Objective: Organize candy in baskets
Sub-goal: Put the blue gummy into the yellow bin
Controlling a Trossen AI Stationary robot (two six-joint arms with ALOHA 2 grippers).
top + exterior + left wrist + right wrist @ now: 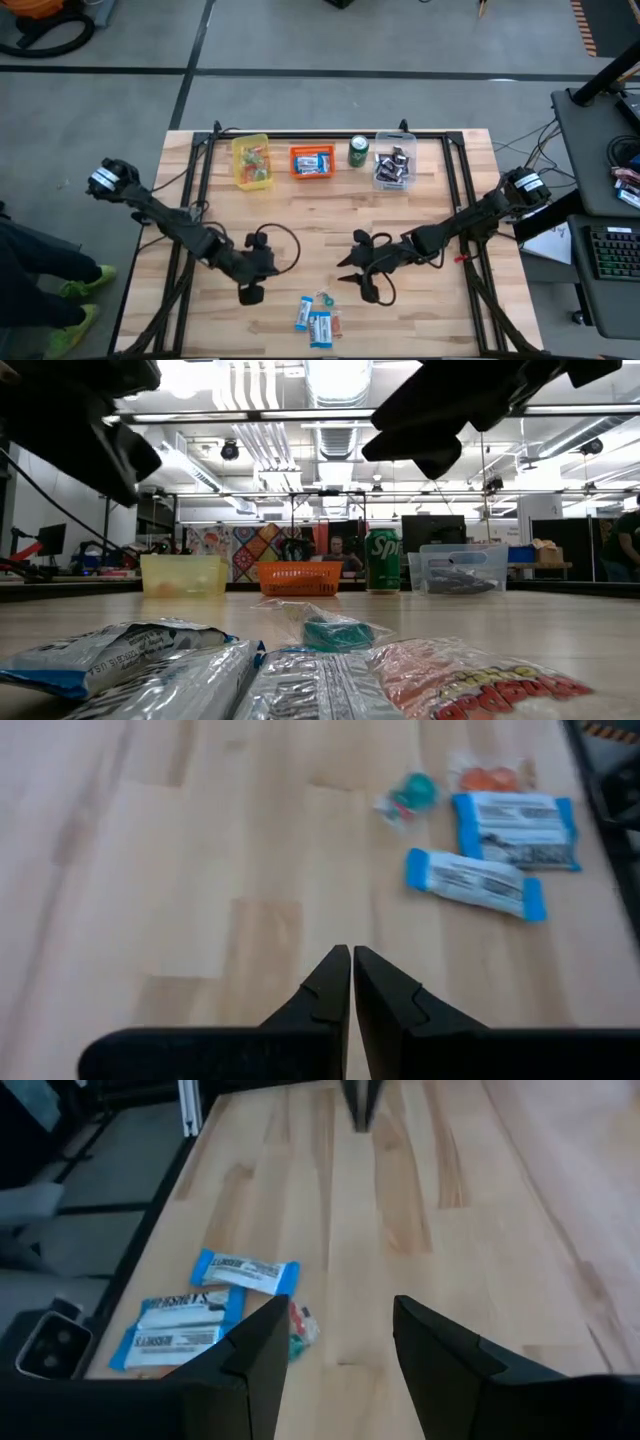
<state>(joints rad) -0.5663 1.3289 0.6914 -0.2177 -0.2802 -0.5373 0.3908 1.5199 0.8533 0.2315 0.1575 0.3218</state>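
Note:
Loose candy lies near the table's front edge: three blue-and-white bars [303, 313] [321, 328], a small green sweet [413, 790] and an orange-red pack [490, 777]. My left gripper [250, 294] is shut with nothing in it, just left of this candy and above the table. My right gripper [348, 270] stands open above the table, to the right of and a little beyond the candy. Along the far edge stand the yellow basket [252, 160], the orange basket [312, 161] and the clear basket [394, 163], each with candy inside.
A green soda can [358, 151] stands between the orange and clear baskets. A dark frame rail [300, 133] runs along the table's far edge and down both sides. Bare wood [320, 215] lies between the grippers and the baskets.

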